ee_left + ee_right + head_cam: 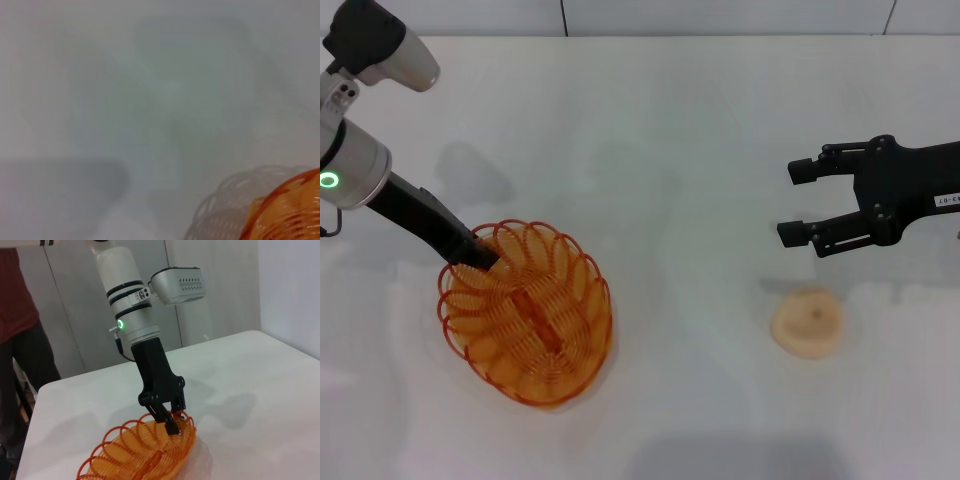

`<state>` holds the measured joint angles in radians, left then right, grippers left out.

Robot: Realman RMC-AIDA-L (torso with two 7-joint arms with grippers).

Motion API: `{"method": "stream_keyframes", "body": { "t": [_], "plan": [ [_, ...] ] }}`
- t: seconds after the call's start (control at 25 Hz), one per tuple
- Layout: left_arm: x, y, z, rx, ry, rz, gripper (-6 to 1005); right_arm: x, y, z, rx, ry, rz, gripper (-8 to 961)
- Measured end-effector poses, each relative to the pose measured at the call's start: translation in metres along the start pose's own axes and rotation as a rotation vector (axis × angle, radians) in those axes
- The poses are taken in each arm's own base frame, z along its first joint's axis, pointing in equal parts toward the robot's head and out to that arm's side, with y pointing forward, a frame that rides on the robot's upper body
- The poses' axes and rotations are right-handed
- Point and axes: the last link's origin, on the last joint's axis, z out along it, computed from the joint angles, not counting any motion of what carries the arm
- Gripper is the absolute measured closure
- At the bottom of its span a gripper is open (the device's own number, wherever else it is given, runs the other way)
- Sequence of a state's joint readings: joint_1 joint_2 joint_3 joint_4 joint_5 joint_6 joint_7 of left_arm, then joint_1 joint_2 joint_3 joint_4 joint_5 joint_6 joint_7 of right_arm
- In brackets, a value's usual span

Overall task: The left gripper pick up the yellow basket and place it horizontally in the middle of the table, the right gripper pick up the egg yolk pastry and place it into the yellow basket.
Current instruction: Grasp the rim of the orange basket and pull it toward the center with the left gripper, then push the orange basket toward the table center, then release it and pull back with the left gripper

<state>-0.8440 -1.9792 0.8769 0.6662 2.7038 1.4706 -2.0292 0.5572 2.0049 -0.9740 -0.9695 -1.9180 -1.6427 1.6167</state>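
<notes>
The smooth white table (pixel 680 130) fills the scene. On its near left sits the yellow basket (pixel 535 320), an oval of looped wire with a scalloped rim and spiral base, its long axis running from far left to near right. The left gripper (pixel 480 252) is clamped on its far-left rim. The right gripper (pixel 798 201) hovers with fingers spread, far right. Just nearer lies the round, pale, dimpled egg yolk pastry (pixel 807 321).

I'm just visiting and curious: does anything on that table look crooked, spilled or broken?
Only the yellow basket looks askew: it lies slantwise on the table, open side up, while the left hand grips its rim. The egg yolk pastry sits whole on the table. Nothing is spilled.
</notes>
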Motion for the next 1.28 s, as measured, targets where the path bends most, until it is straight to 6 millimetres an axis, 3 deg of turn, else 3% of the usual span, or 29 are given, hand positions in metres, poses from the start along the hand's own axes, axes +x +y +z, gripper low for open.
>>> {"method": "stream_keyframes", "body": {
  "t": [0.96, 1.28],
  "plan": [
    [0.014, 0.003, -0.019, 0.002, 0.090, -0.030, 877, -0.001, 0.000, -0.001, 0.004, -0.009, -0.001, 98],
    [0.011, 0.008, -0.023, -0.008, 0.133, -0.185, 902, -0.002, -0.001, -0.001, 0.006, -0.008, -0.005, 98]
  ]
}}
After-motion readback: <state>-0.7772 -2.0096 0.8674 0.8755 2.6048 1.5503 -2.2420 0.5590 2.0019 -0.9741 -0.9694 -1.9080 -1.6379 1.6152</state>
